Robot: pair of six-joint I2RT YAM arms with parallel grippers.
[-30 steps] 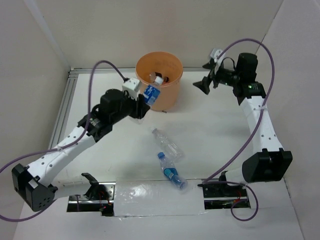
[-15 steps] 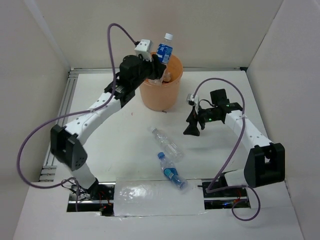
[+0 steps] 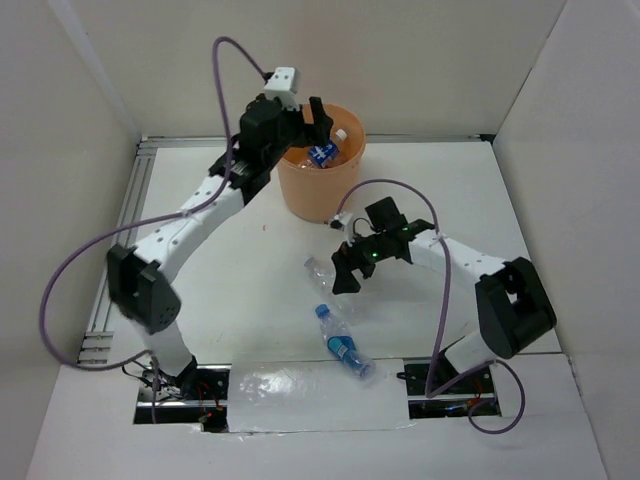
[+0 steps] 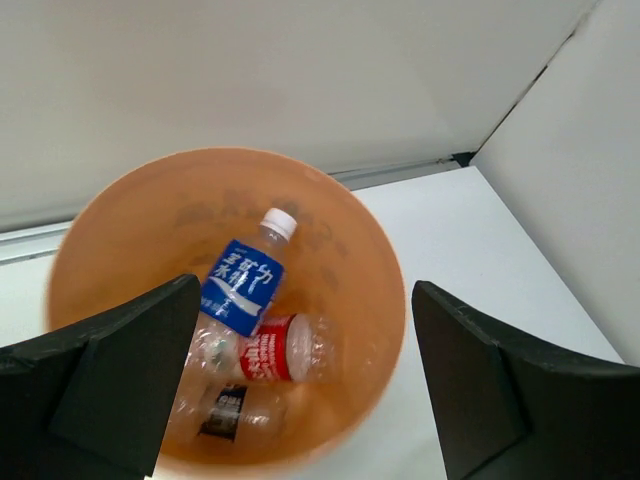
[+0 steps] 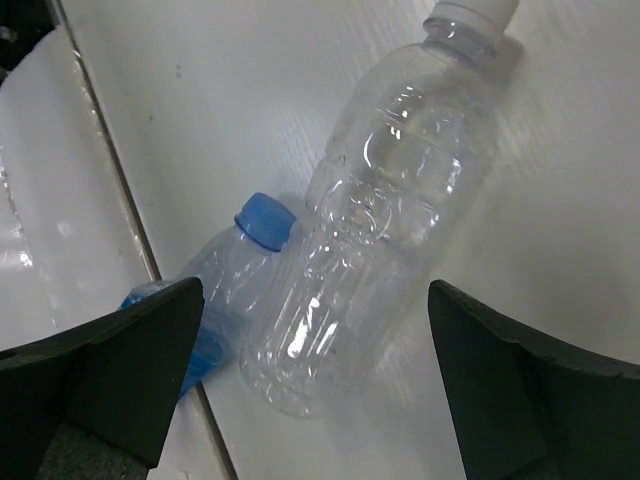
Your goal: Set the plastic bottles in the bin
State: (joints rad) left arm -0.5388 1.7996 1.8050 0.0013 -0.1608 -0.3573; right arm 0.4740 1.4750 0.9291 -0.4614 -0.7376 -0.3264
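The bin is a pale-orange bucket at the back of the table. My left gripper hangs open above its mouth, holding nothing. In the left wrist view, between the open fingers of the left gripper, the bin holds a blue-labelled bottle, a red-labelled one and a black-labelled one. My right gripper is open just above a clear white-capped bottle lying on the table. A blue-capped bottle lies nearer. The right gripper straddles the clear bottle beside the blue-capped one.
White walls close in the table on the left, back and right. An aluminium rail runs along the left side. A glossy sheet covers the front edge between the arm bases. Purple cables loop above both arms.
My left gripper opened and the blue-labelled bottle dropped from above the rim into the bin. My right arm swung left and down over the clear bottle, its jaws staying wide open.
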